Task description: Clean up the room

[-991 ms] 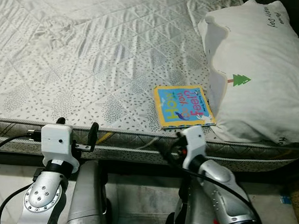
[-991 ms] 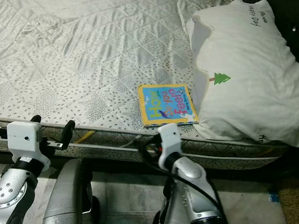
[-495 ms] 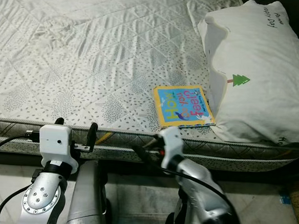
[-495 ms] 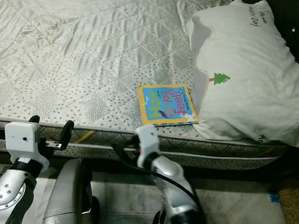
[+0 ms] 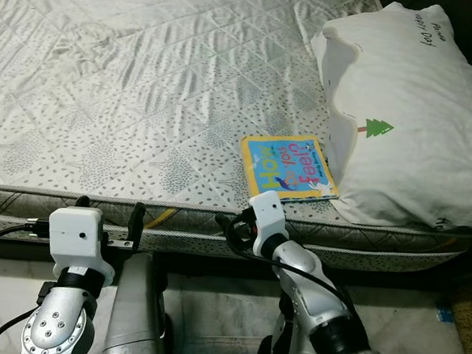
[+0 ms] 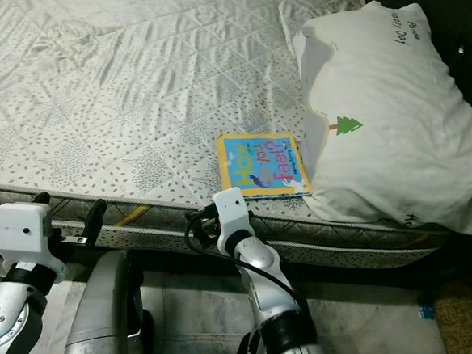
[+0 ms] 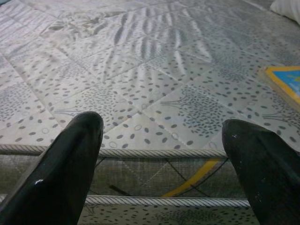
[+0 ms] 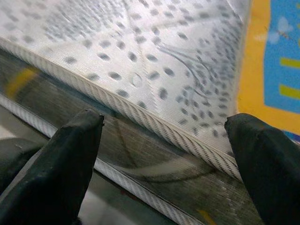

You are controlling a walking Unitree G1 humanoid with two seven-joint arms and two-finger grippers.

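Note:
A small picture book with a yellow border and blue cover lies flat on the grey patterned mattress, close to its near edge and touching a white pillow. My right gripper is open. It is held at the mattress's side edge just below the book's near left corner, and the book's yellow border shows beyond one finger. My left gripper is open too, low in front of the mattress edge and well to the left of the book, with nothing between its fingers.
The pillow with a small green tree print fills the bed's right side and touches the book's right edge. The mattress's piped side edge runs across in front of both arms. Pale floor lies below.
My right gripper has swung left and turned toward the mattress edge below the book. The left arm has shifted a little. The book and pillow have not moved.

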